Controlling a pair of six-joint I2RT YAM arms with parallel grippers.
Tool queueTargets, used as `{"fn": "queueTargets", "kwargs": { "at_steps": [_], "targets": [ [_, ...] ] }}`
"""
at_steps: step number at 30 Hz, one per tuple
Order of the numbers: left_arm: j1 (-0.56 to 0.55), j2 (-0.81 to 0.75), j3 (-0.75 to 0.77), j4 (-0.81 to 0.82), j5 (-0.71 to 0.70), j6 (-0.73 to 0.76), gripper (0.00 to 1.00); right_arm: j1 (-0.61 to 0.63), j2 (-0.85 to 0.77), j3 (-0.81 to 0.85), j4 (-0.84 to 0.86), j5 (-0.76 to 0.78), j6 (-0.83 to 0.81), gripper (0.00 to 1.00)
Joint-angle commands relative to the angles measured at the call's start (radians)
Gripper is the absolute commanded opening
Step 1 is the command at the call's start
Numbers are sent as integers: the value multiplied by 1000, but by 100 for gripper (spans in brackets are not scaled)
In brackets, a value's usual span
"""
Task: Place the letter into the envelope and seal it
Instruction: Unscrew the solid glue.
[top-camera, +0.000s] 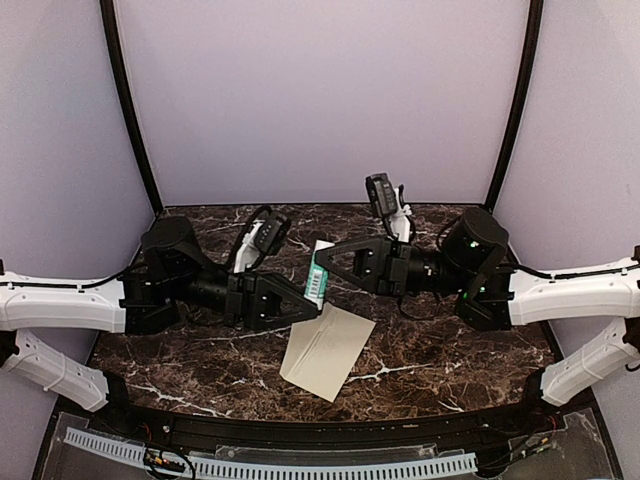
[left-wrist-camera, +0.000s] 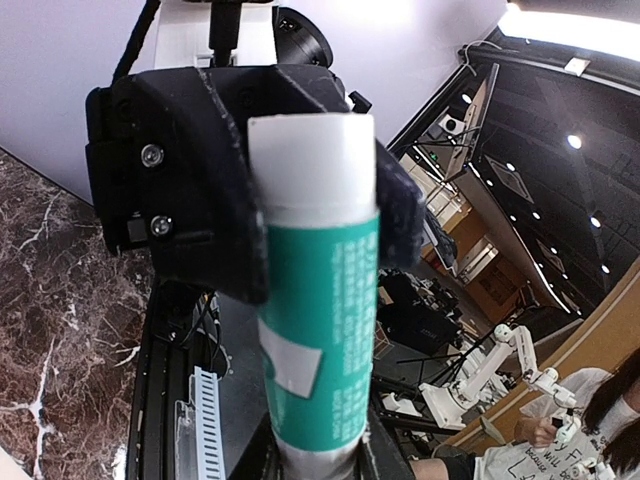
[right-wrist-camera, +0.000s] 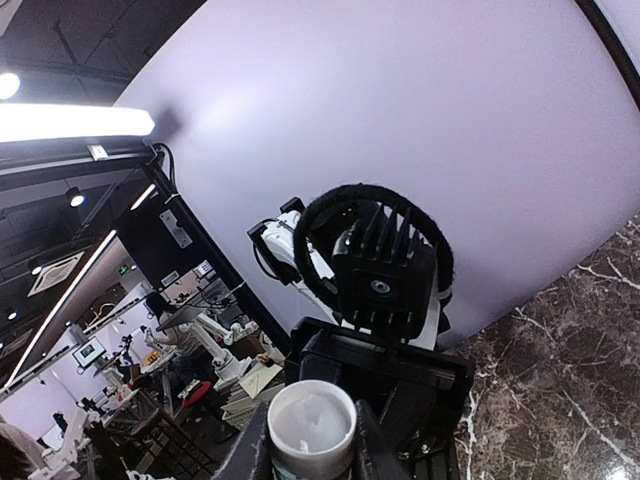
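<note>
The cream-beige envelope (top-camera: 328, 350) lies flat on the dark marble table (top-camera: 430, 350), just in front of both grippers. The letter is hidden from view. Above the envelope a green-and-white glue stick (top-camera: 318, 278) is held in the air between the two arms. My left gripper (top-camera: 306, 303) is shut on its lower end, seen in the left wrist view at the glue stick's (left-wrist-camera: 320, 300) base. My right gripper (top-camera: 324, 262) is shut on the white upper end (right-wrist-camera: 311, 425), with a finger on each side.
Lilac walls and two black corner poles (top-camera: 130, 110) close in the back of the workspace. A white slotted cable duct (top-camera: 270, 465) and black rail run along the near edge. The left arm's wrist housing (right-wrist-camera: 385, 275) stands close in front of the right wrist camera.
</note>
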Motion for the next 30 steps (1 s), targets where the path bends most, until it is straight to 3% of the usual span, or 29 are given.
{"fn": "queueTargets", "kwargs": {
  "at_steps": [1, 5, 10, 14, 20, 24, 30],
  "targets": [
    [-4, -10, 20, 0, -38, 28, 0, -3, -30, -13, 69, 20, 7, 13],
    [-4, -27, 34, -144, -148, 82, 0, -4, -43, -16, 27, 62, -5, 10],
    [-4, -34, 63, -308, -342, 137, 0, 3, -36, 44, -198, 170, -51, 5],
    [-4, -33, 95, -451, -535, 149, 0, 27, -19, 99, -366, 299, -76, 7],
    [-3, -31, 137, -669, -760, 161, 0, 52, 64, 184, -586, 510, 10, 7],
    [-4, -16, 151, -747, -788, 183, 0, 88, 145, 259, -704, 633, 73, 7],
    [-4, 18, 161, -771, -769, 199, 0, 112, 213, 313, -722, 632, 89, 10]
  ]
}}
